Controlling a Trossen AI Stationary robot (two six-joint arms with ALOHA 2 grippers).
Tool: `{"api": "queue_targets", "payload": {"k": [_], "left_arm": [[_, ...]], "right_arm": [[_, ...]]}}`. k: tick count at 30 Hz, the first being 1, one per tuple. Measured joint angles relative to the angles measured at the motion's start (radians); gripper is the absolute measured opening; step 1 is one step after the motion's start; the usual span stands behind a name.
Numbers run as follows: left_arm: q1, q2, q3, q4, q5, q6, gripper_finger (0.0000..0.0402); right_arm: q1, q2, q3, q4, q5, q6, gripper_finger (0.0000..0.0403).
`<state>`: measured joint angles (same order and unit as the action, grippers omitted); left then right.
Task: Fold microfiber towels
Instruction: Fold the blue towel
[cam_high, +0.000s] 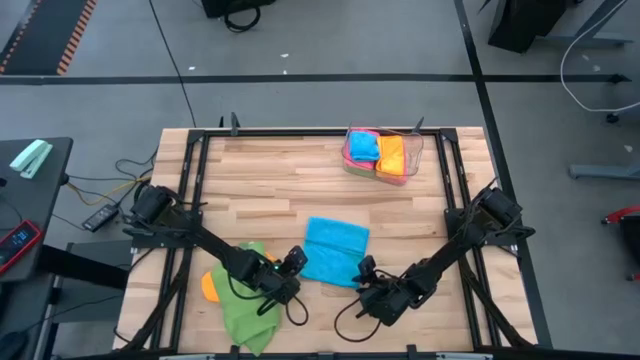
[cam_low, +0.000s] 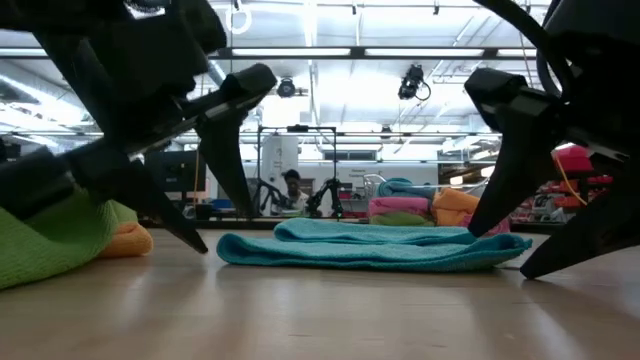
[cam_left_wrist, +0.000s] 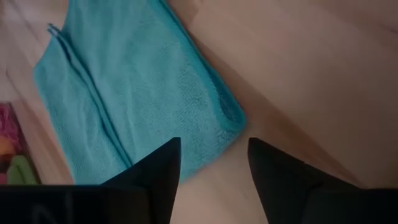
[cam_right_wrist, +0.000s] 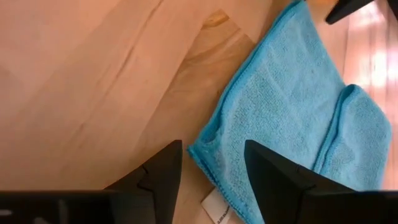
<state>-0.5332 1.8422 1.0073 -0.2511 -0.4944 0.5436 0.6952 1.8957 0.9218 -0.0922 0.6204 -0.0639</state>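
The sky-blue towel (cam_high: 335, 250) lies half-folded near the tabletop's near edge, with the left gripper (cam_high: 293, 262) and right gripper (cam_high: 364, 270) at its near corners, jaws open, seemingly ready to pinch them.

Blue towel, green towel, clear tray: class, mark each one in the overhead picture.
blue towel (cam_high: 334, 250), high view, middle of the folded cloth.
green towel (cam_high: 246, 312), high view, crumpled middle.
clear tray (cam_high: 417, 150), high view, right rim.
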Motion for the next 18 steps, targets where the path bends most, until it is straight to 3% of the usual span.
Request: {"api": "queue_targets", "payload": {"k": [10, 18], "left_arm": [[0.003, 0.027, 0.0, 0.037, 0.0, 0.047, 0.0156], [0.003, 0.041, 0.0, 0.043, 0.005, 0.009, 0.0073]], "right_arm": [[-0.002, 0.005, -0.002, -0.013, 0.008, 0.078, 0.0099], [-0.002, 0.005, -0.002, -0.009, 0.008, 0.144, 0.0056]]}}
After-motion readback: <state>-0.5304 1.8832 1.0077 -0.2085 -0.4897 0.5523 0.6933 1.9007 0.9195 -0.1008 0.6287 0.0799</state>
